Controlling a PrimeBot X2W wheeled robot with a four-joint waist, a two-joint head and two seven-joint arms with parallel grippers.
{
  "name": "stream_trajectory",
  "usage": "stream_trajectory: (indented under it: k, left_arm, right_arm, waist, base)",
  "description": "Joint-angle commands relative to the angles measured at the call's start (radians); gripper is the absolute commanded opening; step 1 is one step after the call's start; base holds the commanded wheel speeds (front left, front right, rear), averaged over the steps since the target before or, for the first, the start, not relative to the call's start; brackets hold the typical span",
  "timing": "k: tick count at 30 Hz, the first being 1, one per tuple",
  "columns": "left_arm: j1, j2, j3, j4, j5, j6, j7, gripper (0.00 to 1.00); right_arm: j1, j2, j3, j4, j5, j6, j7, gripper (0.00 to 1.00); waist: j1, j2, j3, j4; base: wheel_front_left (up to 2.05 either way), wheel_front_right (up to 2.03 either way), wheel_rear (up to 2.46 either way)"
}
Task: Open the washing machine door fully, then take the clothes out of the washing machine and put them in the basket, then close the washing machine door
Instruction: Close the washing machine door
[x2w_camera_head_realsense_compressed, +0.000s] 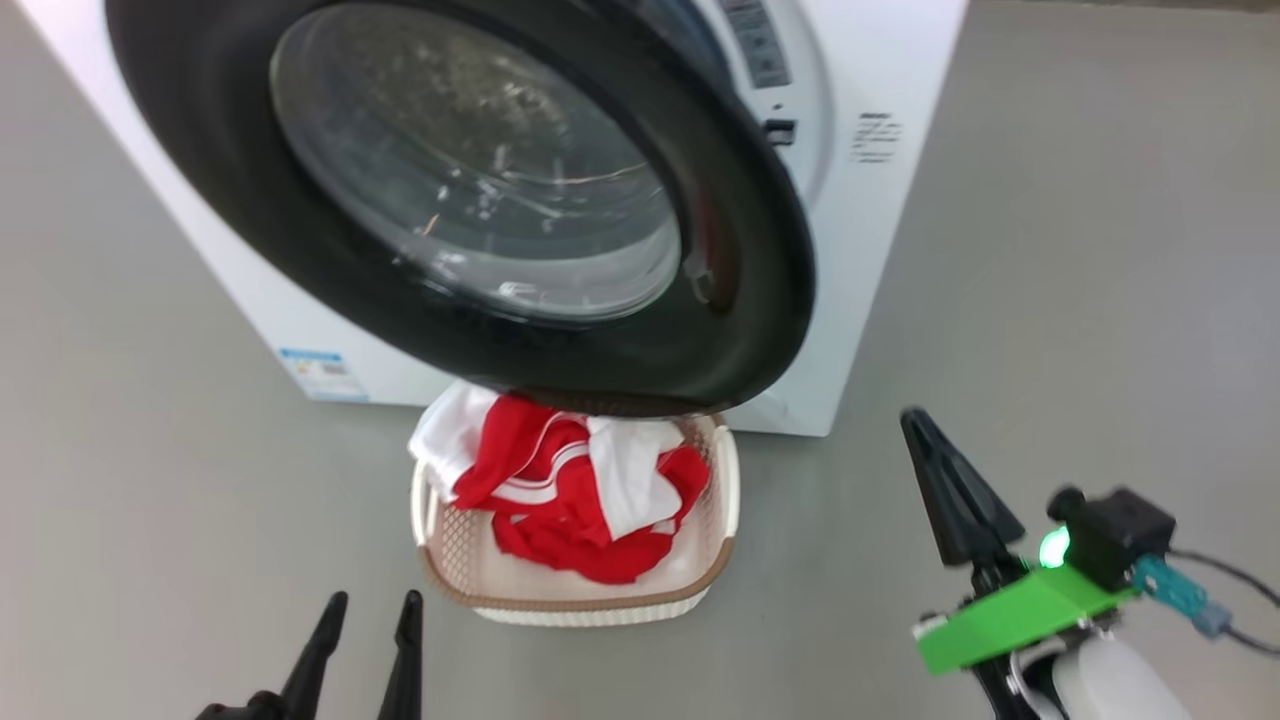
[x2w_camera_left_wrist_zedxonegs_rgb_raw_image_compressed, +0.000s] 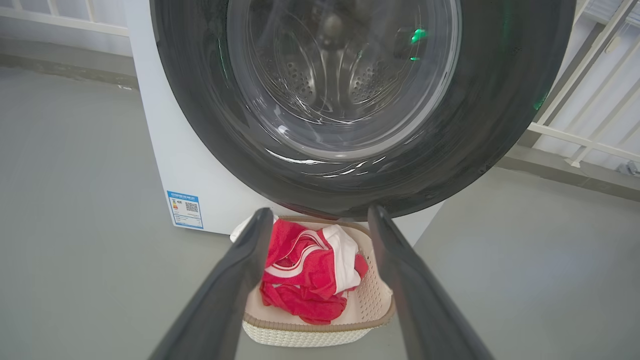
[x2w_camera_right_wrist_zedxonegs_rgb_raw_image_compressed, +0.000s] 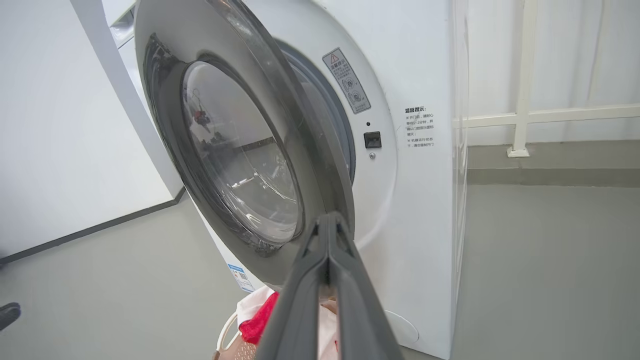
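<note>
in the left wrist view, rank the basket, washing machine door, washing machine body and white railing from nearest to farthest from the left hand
1. basket: on the floor, low centre, just past the fingertips of the left hand.
2. washing machine door: ajar, hanging over the basket's far rim.
3. washing machine: white body behind the door, showing at left.
4. white railing: far back, at right.

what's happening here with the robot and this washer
The red and white fabric clothes already lie in the cream perforated plastic basket, beneath the open round black-rimmed glass door of the white washing machine. The robot's right hand is shut and empty, short of the door's edge; its left hand is open, holding nothing.
</note>
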Motion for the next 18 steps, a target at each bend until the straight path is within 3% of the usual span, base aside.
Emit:
stream_trajectory:
  k: [1, 18]
  left_arm:
    - [-0.036, 0.003, 0.024, -0.021, -0.006, -0.005, -0.009, 1.0]
    - [-0.129, 0.003, -0.072, -0.037, -0.062, -0.001, -0.009, 1.0]
  right_arm:
    - [-0.049, -0.01, 0.033, -0.015, 0.011, 0.0, -0.006, 0.0]
    - [-0.278, -0.047, 0.046, 0.018, 0.029, 0.0, -0.006, 0.0]
  waist:
    - [0.0, 0.0, 0.036, 0.04]
    - [0.0, 0.0, 0.183, 0.143]
  base:
    - [0.0, 0.0, 0.0]
    - [0.0, 0.0, 0.0]
